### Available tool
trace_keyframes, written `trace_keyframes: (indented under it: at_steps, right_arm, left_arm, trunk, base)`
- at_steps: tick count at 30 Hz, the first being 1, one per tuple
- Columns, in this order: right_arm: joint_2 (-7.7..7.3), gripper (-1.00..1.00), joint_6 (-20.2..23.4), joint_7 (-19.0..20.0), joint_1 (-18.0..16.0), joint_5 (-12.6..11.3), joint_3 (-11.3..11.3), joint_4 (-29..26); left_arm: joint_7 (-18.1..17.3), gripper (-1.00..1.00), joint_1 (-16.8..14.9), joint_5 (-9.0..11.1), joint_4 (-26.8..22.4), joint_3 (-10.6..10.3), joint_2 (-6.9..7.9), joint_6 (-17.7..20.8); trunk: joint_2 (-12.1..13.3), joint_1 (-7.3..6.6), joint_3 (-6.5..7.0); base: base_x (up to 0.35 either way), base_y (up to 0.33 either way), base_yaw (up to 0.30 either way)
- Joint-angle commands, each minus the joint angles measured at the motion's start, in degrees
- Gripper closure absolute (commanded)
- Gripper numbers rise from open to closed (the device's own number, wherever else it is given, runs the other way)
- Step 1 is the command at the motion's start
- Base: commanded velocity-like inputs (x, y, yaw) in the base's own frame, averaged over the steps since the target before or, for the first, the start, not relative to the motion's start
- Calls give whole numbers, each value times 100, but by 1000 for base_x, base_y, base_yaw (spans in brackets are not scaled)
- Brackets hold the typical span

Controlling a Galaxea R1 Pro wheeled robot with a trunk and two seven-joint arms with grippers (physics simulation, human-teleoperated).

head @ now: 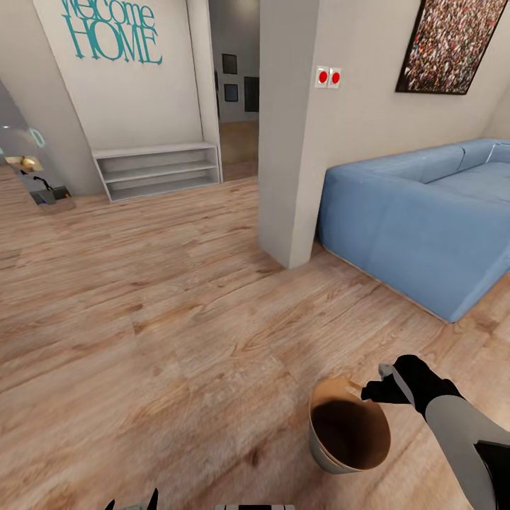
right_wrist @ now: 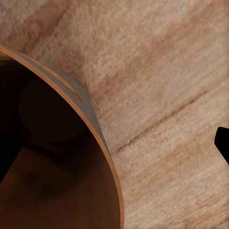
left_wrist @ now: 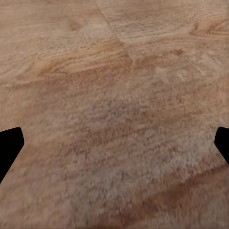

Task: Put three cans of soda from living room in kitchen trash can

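Bin first: from my head camera it is a small round tapered tub, pale grey outside and brown inside, upright so its open mouth faces up toward me. My right fingers are spread wide either side of its far rim and it stands on the plank floor, near the blue sofa. Its inside looks dark; I cannot make out anything lying in it. My left fingers show just as black tips at the bottom edge. A grey pillar, a low white shelf and teal wall lettering stand further off.

From my left wrist, blurred wood grain lies below, and two black fingers sit far apart at the edges, spread wide with nothing between them.

From my right wrist, the bin looms close, cut off by the frame: a thin orange-brown rim, a grey outer wall with a slot, a shadowed brown hollow. Two black fingers peek in, one at each side edge.
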Motion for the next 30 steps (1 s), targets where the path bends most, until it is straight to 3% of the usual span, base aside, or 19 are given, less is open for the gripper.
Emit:
trace_keyframes:
  at_steps: [1,16,30]
  right_arm:
    - [0,-100,0,-1,0,0,0,0]
    - [2,-100,0,-3,2,-5,1,14]
    - [2,-100,0,-3,9,-4,1,26]
  left_arm:
    - [0,-100,0,0,0,1,0,0]
    - [0,-100,1,-4,-1,0,0,0]
    - [0,-100,1,-8,-1,-4,0,6]
  trunk:
    - [0,0,0]
    - [0,0,0]
    - [-19,36,-310]
  base:
    - [0,-3,0]
    - [0,-1,0]
    - [0,0,0]
